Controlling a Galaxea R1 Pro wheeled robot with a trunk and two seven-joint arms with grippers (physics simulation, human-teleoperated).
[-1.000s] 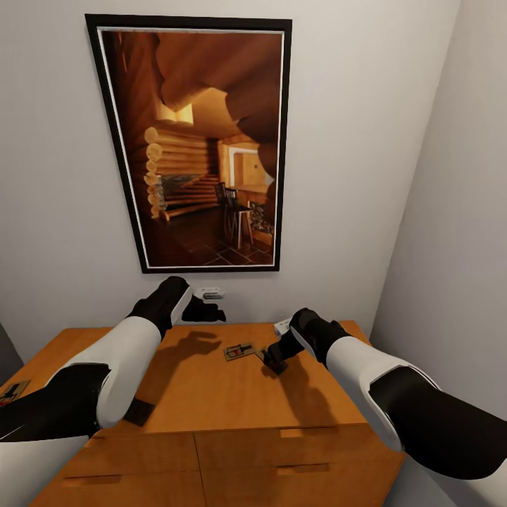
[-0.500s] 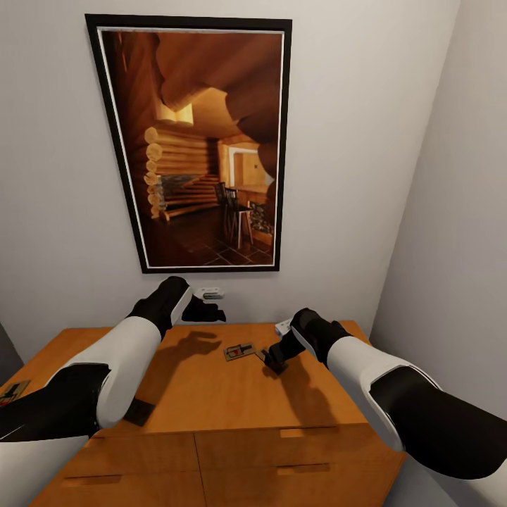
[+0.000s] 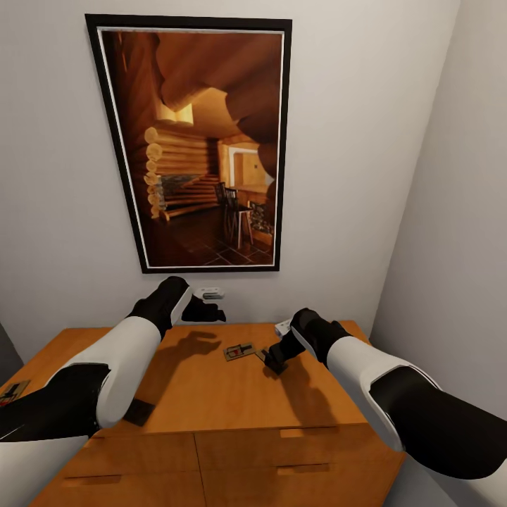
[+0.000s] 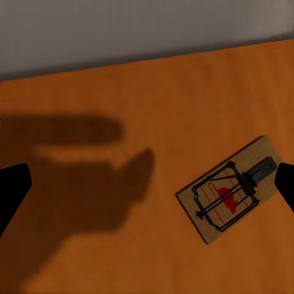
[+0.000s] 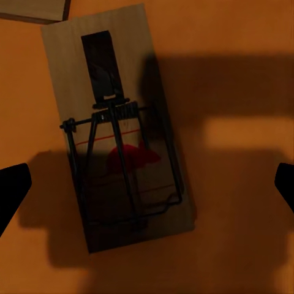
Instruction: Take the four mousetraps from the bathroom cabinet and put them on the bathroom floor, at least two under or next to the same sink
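Wooden mousetrap (image 5: 116, 135) lies flat between the spread-open right tool (image 5: 147, 184); head view shows part of it.

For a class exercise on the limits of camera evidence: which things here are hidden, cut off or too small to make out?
- Mousetrap: cut by the head view's edge beside the left arm.
- Small white thing on the right wrist: half hidden behind the right arm.
- Another board: cut off in the right wrist view.
- Right gripper: jaws too small to read in the head view.
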